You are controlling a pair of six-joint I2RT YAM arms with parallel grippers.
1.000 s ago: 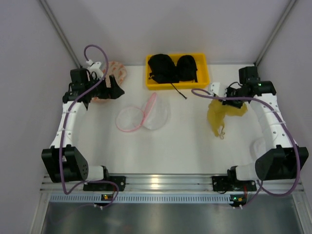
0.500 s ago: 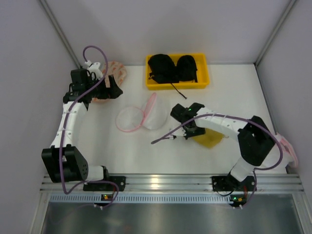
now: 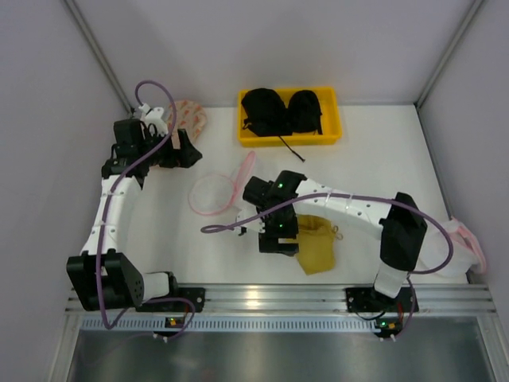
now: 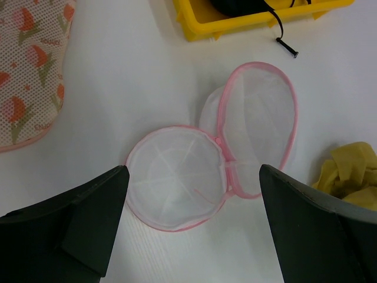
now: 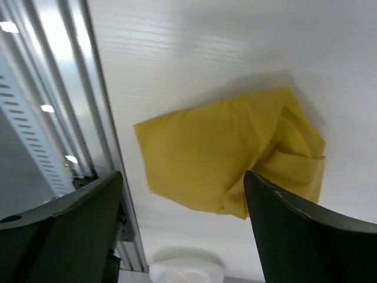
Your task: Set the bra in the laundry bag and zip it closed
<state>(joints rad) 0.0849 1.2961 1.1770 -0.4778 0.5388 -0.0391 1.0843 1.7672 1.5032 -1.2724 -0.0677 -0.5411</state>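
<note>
Front rail [image 3: 262, 298]: metal strip along the near edge of the table [image 3: 374, 159]; both arm bases are bolted here.

Bra [image 3: 316, 245]: mustard-yellow and crumpled. It lies on the table close to the front rail, right of centre. It is not in the bag and nothing holds it.

Bra's shape: a flat folded flap with a bunched end. Its longer side seems to run near to far.

Right gripper [image 3: 278, 241]: fingers spread wide and empty. It hangs just left of the bra and low over the table. Its wrist camera shows the bra lying between the two fingers, below them.

Nearer arm: the right arm, by a clear margin.

Laundry bag [image 4: 174, 186]: round white mesh with a pink zip rim. It lies unzipped in two round halves, side by side, further back and to the left of the bra. Its inside looks empty.

Key direction: from the bra, the bag lies away and to the left, with bare table between them. The right gripper hangs over that path.

Left gripper [image 3: 179, 151]: fingers wide apart and holding nothing. It hovers off the bag's far left side and looks down on it.

Patterned bag [image 3: 191, 119]: pinkish mesh behind the left gripper, apart from the round bag.

Yellow tray [image 3: 246, 139]: at the back centre, holding black bras [image 3: 274, 111]. It sits just beyond the bag's far half.
</note>
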